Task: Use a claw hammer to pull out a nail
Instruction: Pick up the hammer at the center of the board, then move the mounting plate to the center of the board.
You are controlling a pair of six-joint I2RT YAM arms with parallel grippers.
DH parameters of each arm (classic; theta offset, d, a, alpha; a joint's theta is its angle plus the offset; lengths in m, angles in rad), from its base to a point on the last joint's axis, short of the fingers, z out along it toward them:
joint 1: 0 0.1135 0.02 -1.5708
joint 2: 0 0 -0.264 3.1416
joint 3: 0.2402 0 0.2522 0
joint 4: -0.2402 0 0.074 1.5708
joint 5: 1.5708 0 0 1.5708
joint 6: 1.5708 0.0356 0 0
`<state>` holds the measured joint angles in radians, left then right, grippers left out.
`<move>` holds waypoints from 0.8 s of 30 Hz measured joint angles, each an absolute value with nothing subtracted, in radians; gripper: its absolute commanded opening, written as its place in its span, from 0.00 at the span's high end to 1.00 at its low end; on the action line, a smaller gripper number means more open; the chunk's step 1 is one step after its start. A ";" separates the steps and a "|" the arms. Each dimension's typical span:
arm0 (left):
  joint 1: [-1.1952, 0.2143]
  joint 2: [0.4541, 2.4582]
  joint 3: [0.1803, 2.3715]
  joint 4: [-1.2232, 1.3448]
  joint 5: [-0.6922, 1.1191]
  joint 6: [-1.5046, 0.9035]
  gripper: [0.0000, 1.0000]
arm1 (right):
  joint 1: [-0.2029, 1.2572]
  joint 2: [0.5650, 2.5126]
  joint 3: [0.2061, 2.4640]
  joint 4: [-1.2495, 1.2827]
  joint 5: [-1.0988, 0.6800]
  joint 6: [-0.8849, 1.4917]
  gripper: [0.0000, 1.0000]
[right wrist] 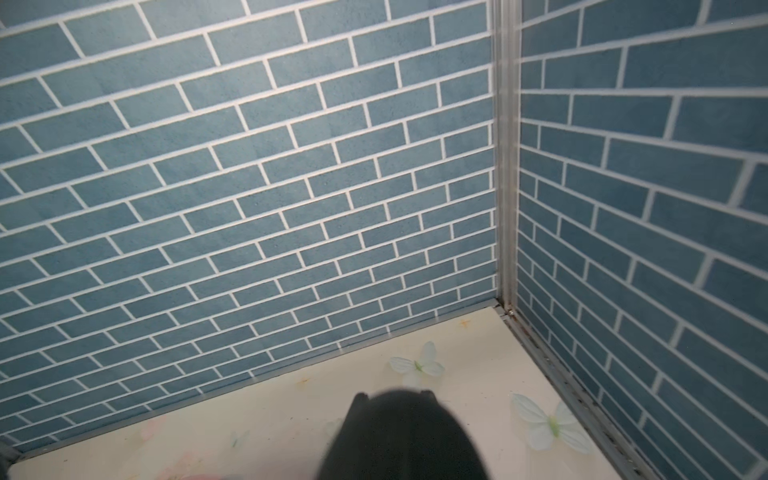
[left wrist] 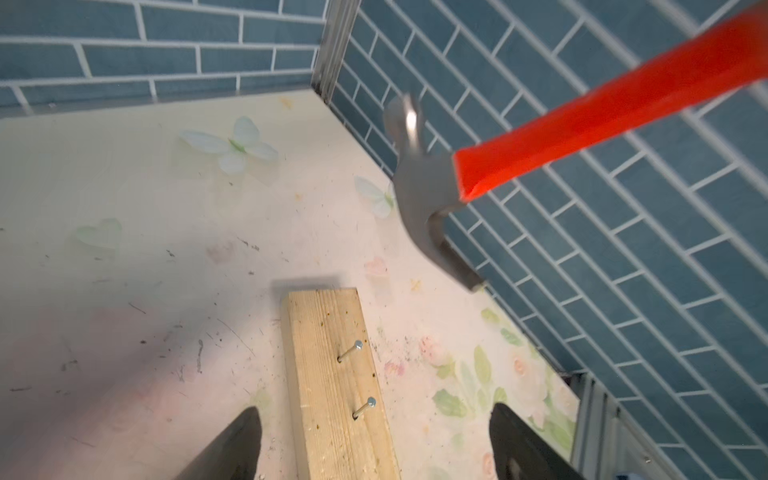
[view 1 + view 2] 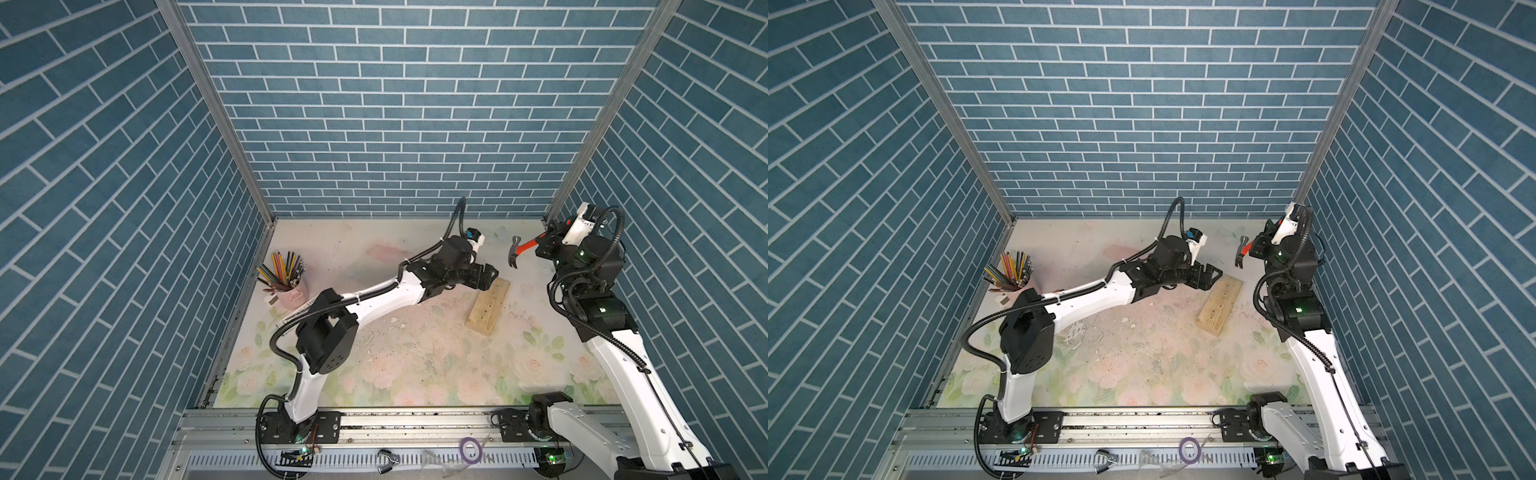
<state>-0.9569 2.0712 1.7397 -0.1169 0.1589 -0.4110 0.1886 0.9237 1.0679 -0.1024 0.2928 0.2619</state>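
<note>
Blue brick-print walls close in a floral worktop (image 3: 415, 365). Above its far right corner the claw hammer (image 3: 516, 252) hangs in the air, claw end lowest. Its orange handle is clamped in the right tool (image 3: 545, 246), whose jaws look closed on it, though the grip is partly hidden. Near the claw lies the wooden block (image 3: 488, 305), with 2 nails (image 2: 350, 352) standing proud of the wood. Over the block's far end the left tool (image 3: 487, 277) gapes wide, holding nothing. The hammer is in hand; hooking and levering a nail are not yet done.
</note>
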 measured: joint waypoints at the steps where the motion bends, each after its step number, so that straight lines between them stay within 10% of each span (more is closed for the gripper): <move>1: -0.973 2.096 1.765 -0.148 0.143 -0.395 0.14 | 0.189 0.916 1.071 -0.113 0.302 0.255 1.00; 24: -1.137 2.570 2.361 -0.685 -0.207 -0.373 0.14 | 0.189 0.730 1.045 -0.227 0.339 0.227 1.00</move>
